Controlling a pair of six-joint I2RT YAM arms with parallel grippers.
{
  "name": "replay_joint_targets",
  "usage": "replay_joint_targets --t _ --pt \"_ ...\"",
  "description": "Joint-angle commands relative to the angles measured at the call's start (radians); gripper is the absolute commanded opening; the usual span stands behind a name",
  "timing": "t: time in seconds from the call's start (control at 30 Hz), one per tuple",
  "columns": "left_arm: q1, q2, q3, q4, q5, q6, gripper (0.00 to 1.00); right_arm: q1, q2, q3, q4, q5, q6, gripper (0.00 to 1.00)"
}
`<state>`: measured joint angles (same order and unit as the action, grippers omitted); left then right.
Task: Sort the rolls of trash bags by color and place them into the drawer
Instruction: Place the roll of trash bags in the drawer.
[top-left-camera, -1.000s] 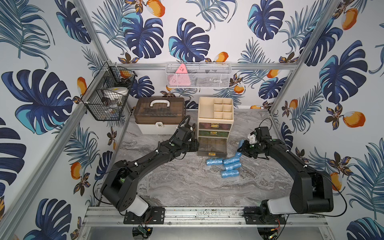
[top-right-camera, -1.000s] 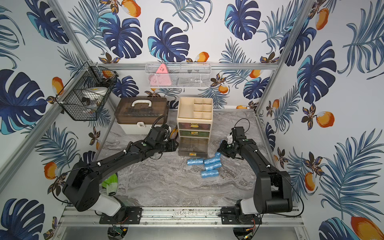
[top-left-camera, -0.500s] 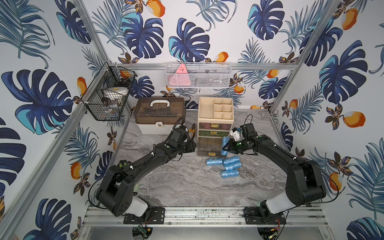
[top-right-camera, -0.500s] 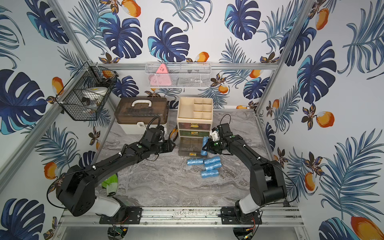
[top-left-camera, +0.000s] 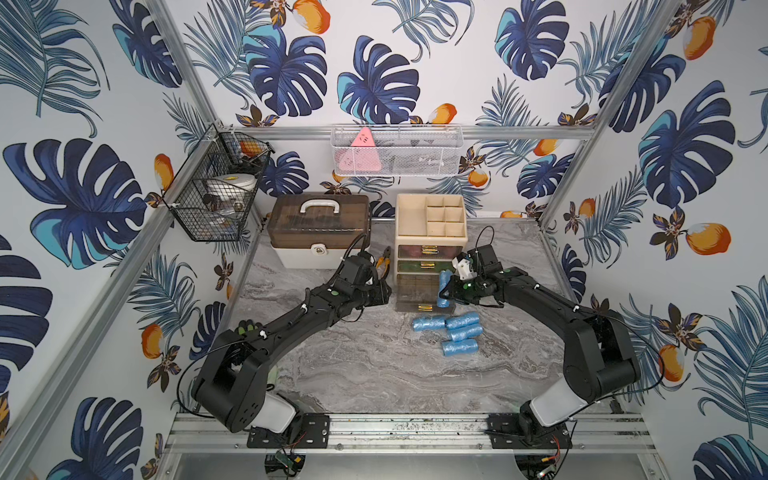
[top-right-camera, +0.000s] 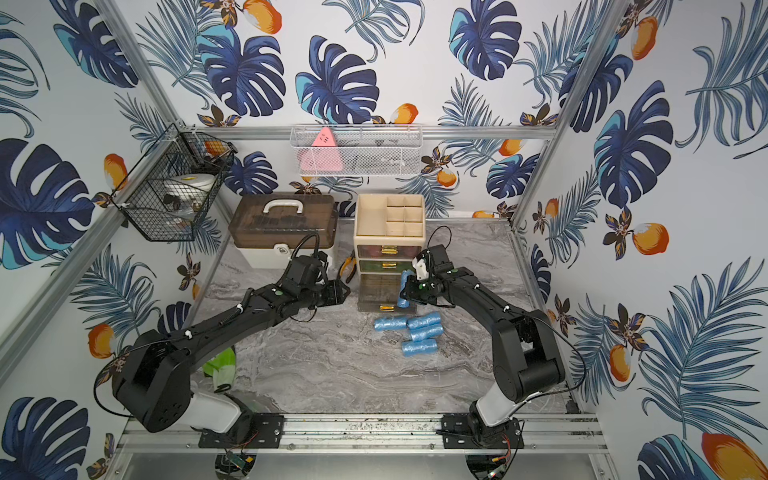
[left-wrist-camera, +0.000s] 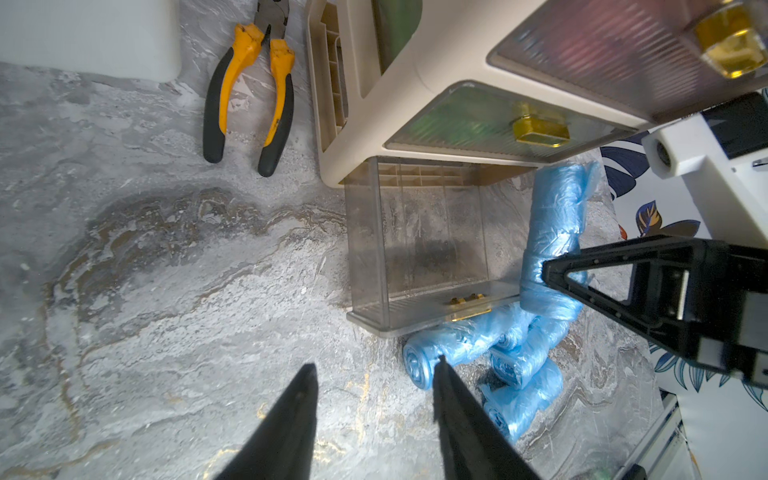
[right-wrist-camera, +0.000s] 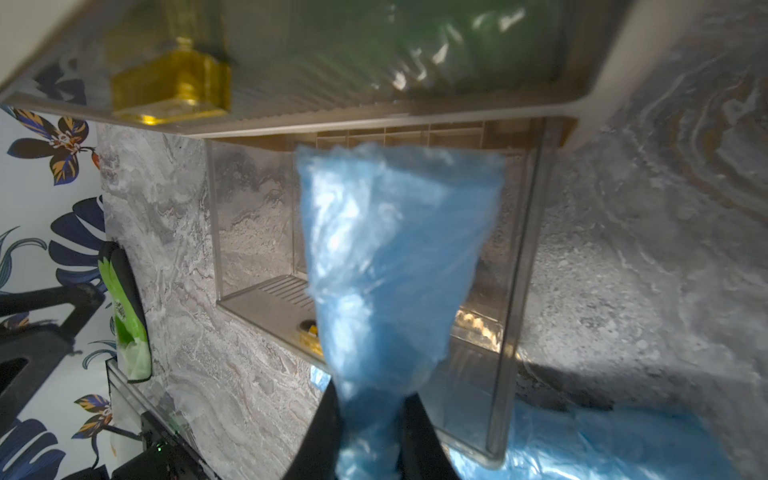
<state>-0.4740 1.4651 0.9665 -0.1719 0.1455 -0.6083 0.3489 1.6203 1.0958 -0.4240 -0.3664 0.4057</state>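
Observation:
A beige cabinet (top-left-camera: 430, 216) stands at the back of the table, its clear bottom drawer (top-left-camera: 419, 308) (left-wrist-camera: 432, 309) pulled open. Pink shows through the top drawer (left-wrist-camera: 602, 50) and green through the middle one (left-wrist-camera: 457, 120). My right gripper (top-left-camera: 449, 291) (right-wrist-camera: 370, 399) is shut on one end of a blue roll (top-left-camera: 444, 287) (top-right-camera: 402, 291) (right-wrist-camera: 395, 257), which hangs over the open drawer's right side. Several more blue rolls (top-left-camera: 457, 332) (left-wrist-camera: 519, 361) lie on the table just in front of the drawer. My left gripper (top-left-camera: 384, 291) (left-wrist-camera: 376, 368) is open and empty, left of the drawer.
Yellow-handled pliers (left-wrist-camera: 249, 91) lie left of the cabinet, beside a brown-lidded toolbox (top-left-camera: 318, 228). A green glove (top-right-camera: 220, 365) lies by the left arm's base. A black wire basket (top-left-camera: 216, 187) and a white mesh basket (top-left-camera: 395, 149) hang on the walls.
My right gripper has carried the blue roll leftward, from the right of the cabinet to above the open bottom drawer. The left gripper has shifted only slightly.

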Motion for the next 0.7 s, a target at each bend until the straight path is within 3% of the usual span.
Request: replay_joint_targets --t 0.0,0.2,0.67 --pt "0.004 0.002 -0.006 0.025 0.009 0.001 0.49 0.011 0.0 0.013 0.05 0.045 0.026 0.19" --pt "0.005 0.006 -0.016 0.036 0.021 -0.006 0.49 0.016 -0.031 -0.024 0.095 0.056 0.114 0.19" --pt "0.006 -0.01 -0.029 0.046 0.033 -0.009 0.49 0.033 -0.042 -0.113 0.282 -0.022 0.564 0.3"
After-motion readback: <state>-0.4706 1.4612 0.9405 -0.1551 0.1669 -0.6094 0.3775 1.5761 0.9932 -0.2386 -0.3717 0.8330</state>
